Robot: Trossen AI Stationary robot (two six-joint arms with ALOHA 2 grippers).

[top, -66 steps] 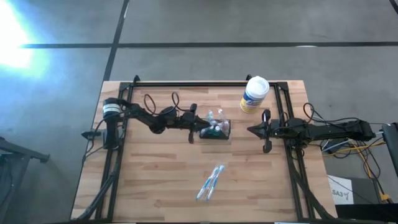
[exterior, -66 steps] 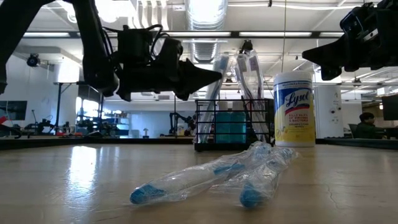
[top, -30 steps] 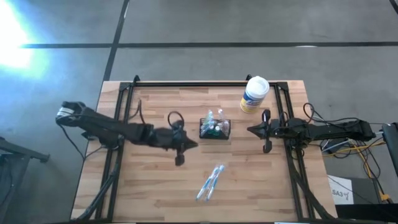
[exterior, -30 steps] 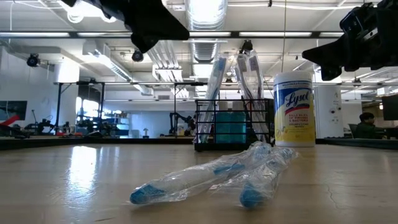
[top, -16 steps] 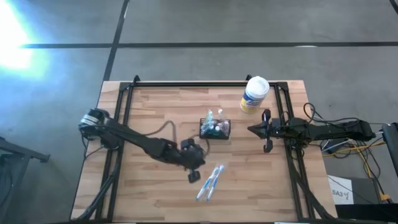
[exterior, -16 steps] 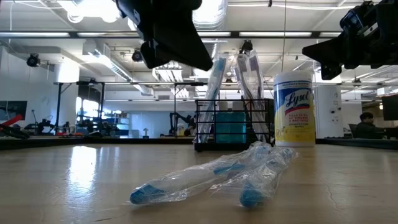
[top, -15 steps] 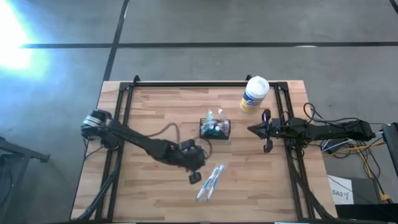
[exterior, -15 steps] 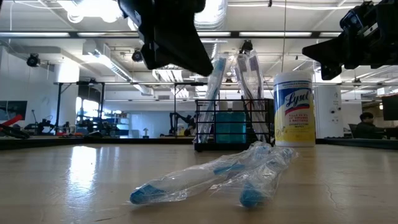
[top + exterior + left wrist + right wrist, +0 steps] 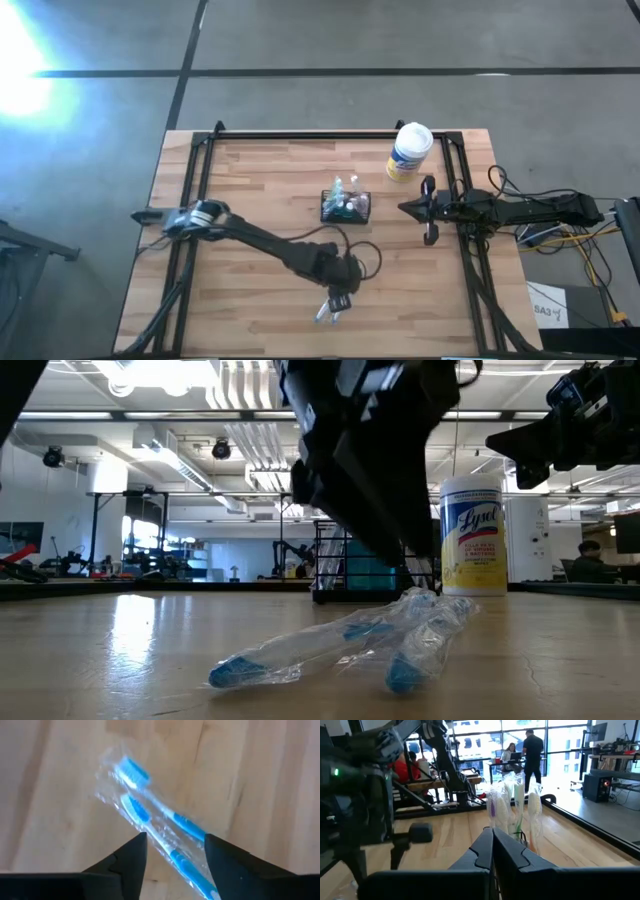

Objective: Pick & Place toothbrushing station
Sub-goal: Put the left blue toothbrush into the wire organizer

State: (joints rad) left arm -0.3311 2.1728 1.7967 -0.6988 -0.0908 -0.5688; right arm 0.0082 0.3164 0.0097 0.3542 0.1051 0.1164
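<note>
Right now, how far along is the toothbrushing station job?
Partly done: the toothbrushing station stands mid-table with several wrapped brushes already upright in it. In hand: the left gripper hangs open over the two wrapped toothbrushes lying on the wood, nothing gripped yet. Left: pick them up and put them in the station. The right gripper waits shut beside the station.

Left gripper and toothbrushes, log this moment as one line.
left gripper: open, over wrapped toothbrushes | right gripper: shut, waiting | caddy: untouched
</note>
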